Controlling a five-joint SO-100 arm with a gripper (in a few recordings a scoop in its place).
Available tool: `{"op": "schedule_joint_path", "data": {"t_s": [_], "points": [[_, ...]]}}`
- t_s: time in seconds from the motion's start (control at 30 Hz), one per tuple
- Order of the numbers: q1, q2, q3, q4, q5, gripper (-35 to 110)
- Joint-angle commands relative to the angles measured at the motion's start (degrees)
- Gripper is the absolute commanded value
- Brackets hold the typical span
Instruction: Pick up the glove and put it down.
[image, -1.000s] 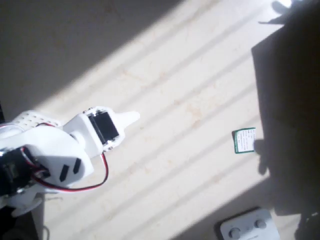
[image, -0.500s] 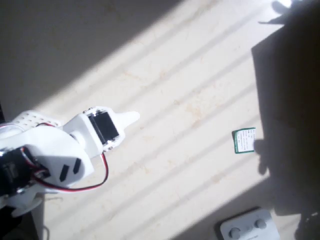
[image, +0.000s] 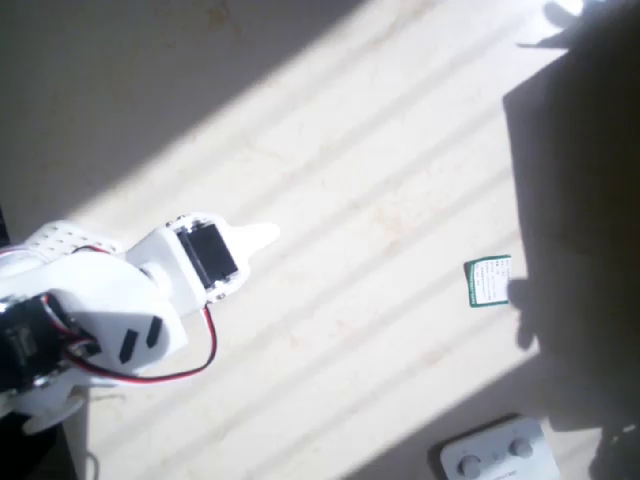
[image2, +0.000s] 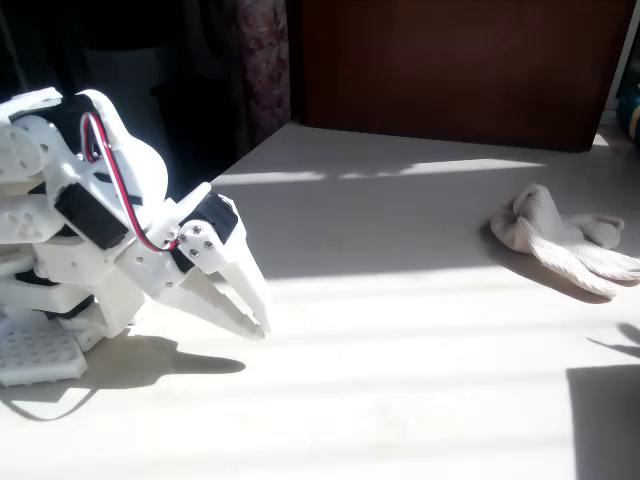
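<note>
Nothing has shifted since a second ago: the white arm sits folded at the left of the table (image2: 400, 300), and its gripper (image2: 252, 318) (image: 262, 236) points down toward the surface, fingers pressed together with nothing between them. Over in the fixed view, the glove (image2: 560, 238) lies crumpled on the tabletop far to the right, well apart from the gripper. Seen from overhead, a green-and-white card (image: 488, 281) lies flat, and a white device (image: 497, 452) sits at the bottom edge.

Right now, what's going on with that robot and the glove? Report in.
Pincer shut, empty, tips down near the table, by the base. Glove lying crumpled far across the table, untouched. Nothing between them in the fixed view.
</note>
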Motion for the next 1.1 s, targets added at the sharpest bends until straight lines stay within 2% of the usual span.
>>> {"op": "schedule_joint_path", "data": {"t_s": [0.0,1.07], "points": [[-0.3,0.3,-0.5,0.1,-0.4,2],[-0.4,0.2,-3.5,-0.8,0.4,3]]}}
